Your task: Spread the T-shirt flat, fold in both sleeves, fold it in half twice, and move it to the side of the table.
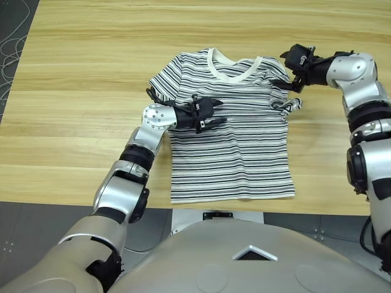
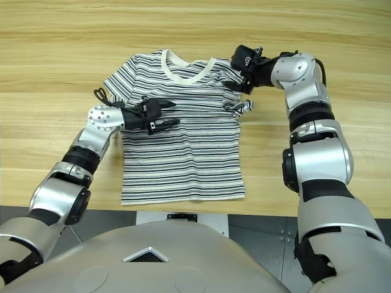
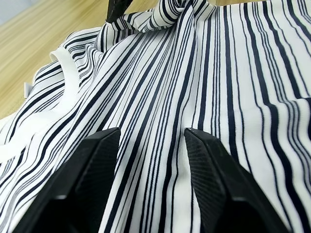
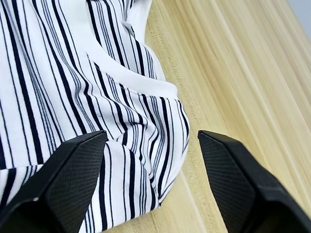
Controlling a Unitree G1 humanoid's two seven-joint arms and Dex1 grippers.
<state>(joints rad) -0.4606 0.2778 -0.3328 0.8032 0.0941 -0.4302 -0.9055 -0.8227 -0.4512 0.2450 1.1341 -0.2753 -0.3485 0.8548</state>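
- The T-shirt [image 1: 232,152] lies face-up near the middle of the table [image 1: 73,122], with its collar [image 1: 235,68] away from the robot and its body mostly flat.
- The left gripper [image 1: 219,113] is held low over the chest. Its fingers are spread and nothing is pinched; contact with the cloth cannot be confirmed.
- The right gripper [image 4: 151,141] is set at the shoulder edge, fingers spread astride the cloth, with nothing gripped.
- Risk: the right sleeve [image 1: 287,104] is bunched and twisted. If several layers are caught at once, the crumple would likely be folded in rather than smoothed.
- Risk: a one-sided pull could drag the whole shirt askew, since the smooth pale wood is judged to offer little hold.
- Room: dark grey floor [image 1: 12,67] is noted beyond the table, with a loose cable [image 1: 15,30] at far left.
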